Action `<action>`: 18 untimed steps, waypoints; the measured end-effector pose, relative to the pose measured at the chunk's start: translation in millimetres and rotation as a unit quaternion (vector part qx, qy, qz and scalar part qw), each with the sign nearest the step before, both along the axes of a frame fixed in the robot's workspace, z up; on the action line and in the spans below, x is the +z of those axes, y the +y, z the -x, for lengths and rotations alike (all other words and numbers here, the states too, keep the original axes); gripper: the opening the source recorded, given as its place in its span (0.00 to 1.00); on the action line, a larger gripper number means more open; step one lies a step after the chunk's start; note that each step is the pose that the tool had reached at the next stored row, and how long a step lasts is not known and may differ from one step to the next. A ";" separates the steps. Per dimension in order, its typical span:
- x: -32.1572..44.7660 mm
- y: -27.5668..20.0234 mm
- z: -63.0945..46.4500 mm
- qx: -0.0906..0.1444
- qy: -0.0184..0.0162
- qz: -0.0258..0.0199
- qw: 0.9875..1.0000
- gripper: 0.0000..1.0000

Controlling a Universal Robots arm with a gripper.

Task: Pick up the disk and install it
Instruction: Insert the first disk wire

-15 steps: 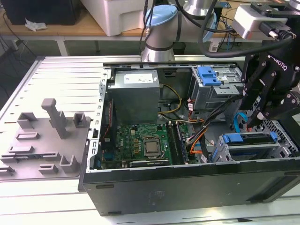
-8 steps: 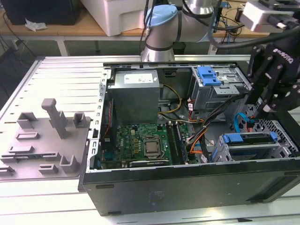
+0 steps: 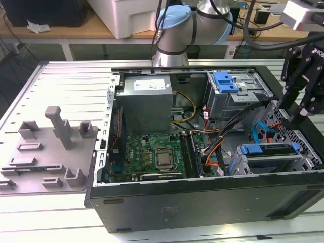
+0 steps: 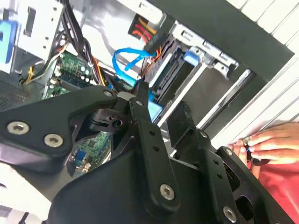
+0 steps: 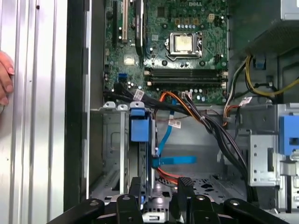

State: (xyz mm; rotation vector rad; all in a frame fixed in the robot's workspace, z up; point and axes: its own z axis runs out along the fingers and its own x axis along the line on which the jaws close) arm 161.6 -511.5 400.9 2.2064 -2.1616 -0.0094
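We found the black steel computer case (image 3: 202, 205) lying open on the ribbed aluminium table (image 3: 66, 81), filling the centre and right of the exterior view. The disk (image 3: 271, 148), a flat silver hard drive framed by a blue plastic carrier, stood on edge in the silver metal drive cage (image 3: 263, 164) at the exterior view's lower right. In both wrist views its blue edge (image 5: 140, 123) (image 4: 155, 109) sat in the cage slot.

The black two-finger gripper (image 3: 292, 112) hung at the right of that view, at the end of the disk farthest from the green motherboard (image 3: 152, 154). In both wrist views the gripper (image 5: 160, 182) (image 4: 160, 97) had its fingers spread apart. Both fingers hung in the air above the case's end, clear of the carrier. We saw no contact, and nothing was clamped.

A flat blue ribbon cable (image 5: 175, 159) lay near the disk. A smaller plain blue plastic tab (image 3: 225, 81) sat on the upper drive bay. A grey plastic fixture (image 3: 50, 147) stood on the table at the exterior view's left. A person's hand (image 4: 266, 142) rested on the table beside the case.
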 end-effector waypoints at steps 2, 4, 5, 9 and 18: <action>-0.9 2.1 -4.2 -0.001 0.000 0.001 1.000 0.44; -2.2 4.6 -7.2 -0.002 0.000 0.003 1.000 0.44; -3.5 6.7 -8.8 -0.002 0.000 0.003 1.000 0.44; -10.0 20.4 -14.3 -0.004 0.000 0.008 1.000 0.44; -15.2 27.7 -18.3 -0.028 0.001 0.013 1.000 0.44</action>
